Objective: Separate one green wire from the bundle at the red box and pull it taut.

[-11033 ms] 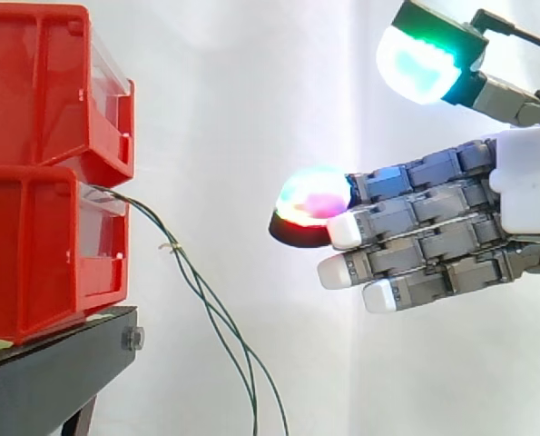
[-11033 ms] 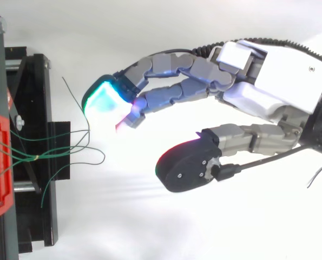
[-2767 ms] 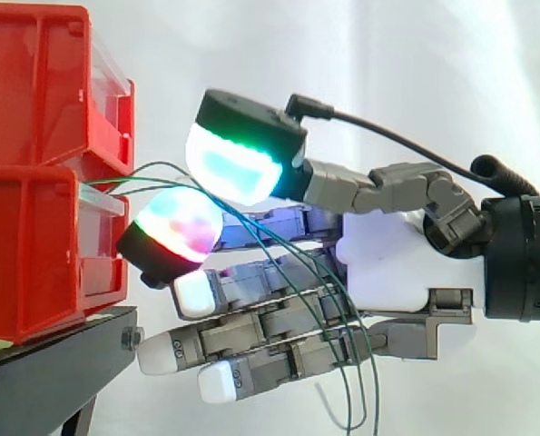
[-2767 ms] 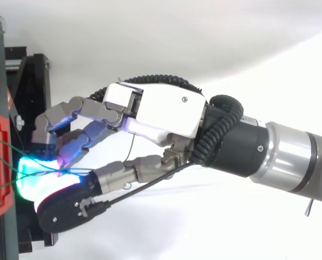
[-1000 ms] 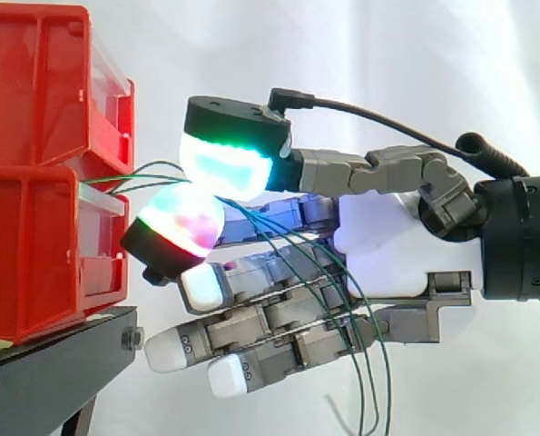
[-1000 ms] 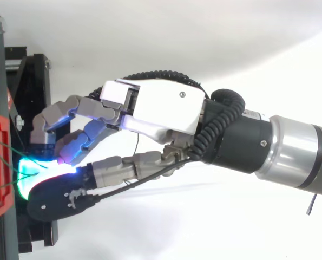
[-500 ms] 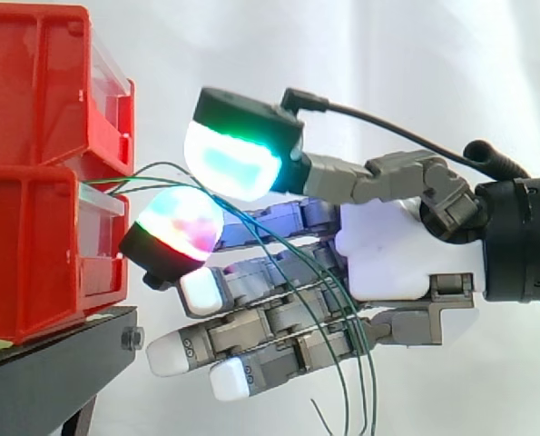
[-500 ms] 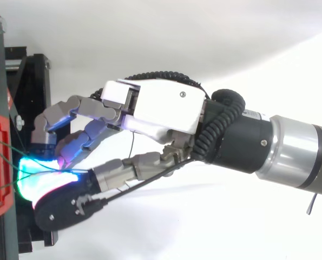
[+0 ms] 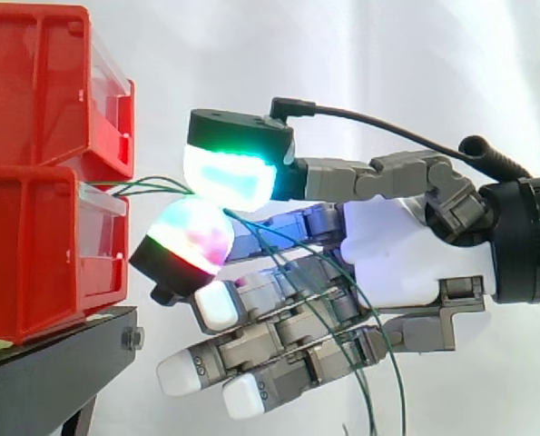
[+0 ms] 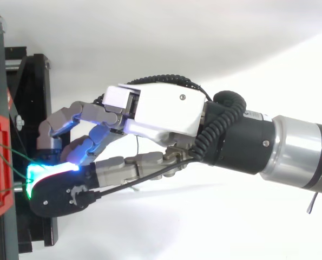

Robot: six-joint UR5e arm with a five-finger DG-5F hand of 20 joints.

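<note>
Thin green wires [image 9: 139, 186] run out of the lower red bin [image 9: 43, 259] to my hand [image 9: 406, 259], which comes in from the right. The green-glowing thumb pad [image 9: 229, 177] presses down onto a multicoloured finger pad [image 9: 192, 234], and the wires pass between the two. Behind the pinch the wires drape over the other fingers and hang down [image 9: 385, 372]. I cannot tell whether one wire or more is pinched. In the top view the hand [image 10: 161, 114] pinches just off the bin's front [image 10: 1, 208], with short wire lengths [image 10: 12, 153] stretched across.
A second red bin [image 9: 34, 82] sits on top of the lower one. Both rest on a black stand [image 9: 52, 381] whose frame [image 10: 31, 97] lies under the fingertips. A white curtain hangs behind.
The thumb pad has come down onto the finger pad with the wires between them. The hand has moved in toward the bin, to the left.
</note>
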